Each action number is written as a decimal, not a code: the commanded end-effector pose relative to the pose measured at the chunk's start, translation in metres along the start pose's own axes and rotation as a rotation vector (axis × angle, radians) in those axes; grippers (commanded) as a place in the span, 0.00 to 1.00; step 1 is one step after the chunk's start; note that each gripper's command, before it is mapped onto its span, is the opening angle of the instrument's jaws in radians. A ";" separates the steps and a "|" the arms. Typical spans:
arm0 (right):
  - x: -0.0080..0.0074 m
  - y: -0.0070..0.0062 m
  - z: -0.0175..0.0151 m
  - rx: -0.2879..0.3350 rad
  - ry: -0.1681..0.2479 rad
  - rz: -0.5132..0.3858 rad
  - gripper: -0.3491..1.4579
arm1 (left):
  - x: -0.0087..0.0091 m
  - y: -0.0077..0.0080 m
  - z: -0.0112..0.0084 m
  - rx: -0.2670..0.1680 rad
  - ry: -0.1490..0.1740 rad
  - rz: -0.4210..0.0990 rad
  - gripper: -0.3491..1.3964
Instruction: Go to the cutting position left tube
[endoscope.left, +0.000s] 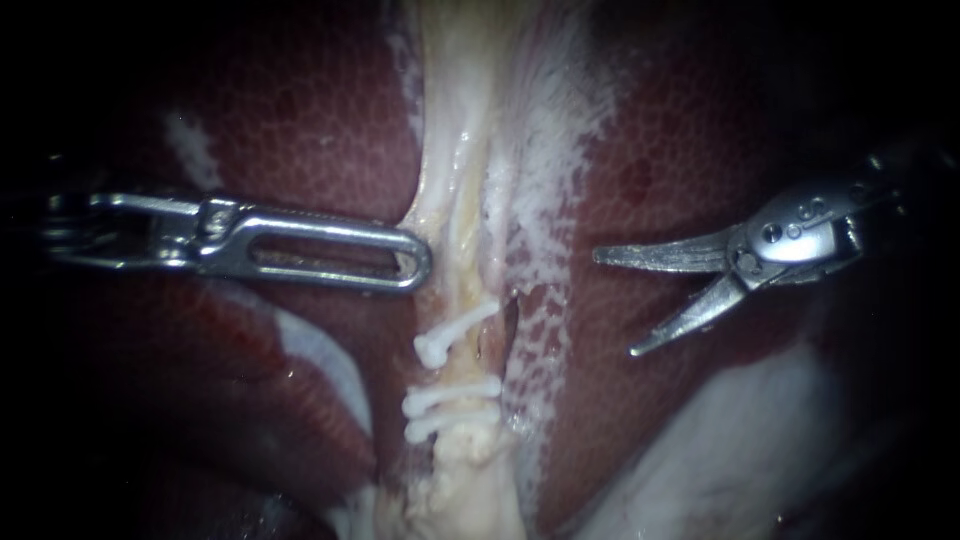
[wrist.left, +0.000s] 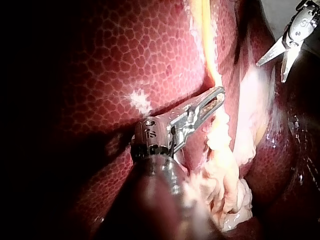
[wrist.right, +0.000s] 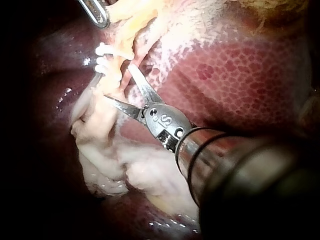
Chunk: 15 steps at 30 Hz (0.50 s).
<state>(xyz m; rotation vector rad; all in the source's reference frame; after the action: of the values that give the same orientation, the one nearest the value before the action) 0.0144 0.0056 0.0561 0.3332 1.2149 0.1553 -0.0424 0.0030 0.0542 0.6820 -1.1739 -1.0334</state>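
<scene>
White clips (endoscope.left: 450, 395) are seen on the pale tube (endoscope.left: 462, 365): one upper, two lower set close together, with bare tube between them. This tube runs down mid-view, flanked by liver (endoscope.left: 300, 120). From the left, the left instrument (endoscope.left: 418, 262) is laid across, jaws pressed together and apparently pinching the pale tissue (endoscope.left: 450, 200) edge just above the upper clip; contact is partly hidden. Over liver, the right instrument (endoscope.left: 614, 303) is held right of the tube, clear of it, blades spread with nothing between.
</scene>
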 end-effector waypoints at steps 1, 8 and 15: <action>0.0001 0.0000 0.0000 0.000 0.000 0.000 0.98 | 0.0000 0.0000 0.0000 0.000 0.000 0.000 0.00; 0.0000 -0.0001 0.0001 0.000 0.000 -0.007 0.98 | 0.0000 -0.0001 0.0000 0.000 0.000 0.000 0.00; -0.0008 -0.0005 0.0006 0.017 -0.001 0.052 0.97 | -0.0005 -0.0009 -0.0005 0.005 0.002 -0.004 0.00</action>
<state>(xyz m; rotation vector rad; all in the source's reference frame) 0.0148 0.0047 0.0570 0.3856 1.2057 0.1933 -0.0421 0.0031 0.0528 0.6888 -1.1736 -1.0327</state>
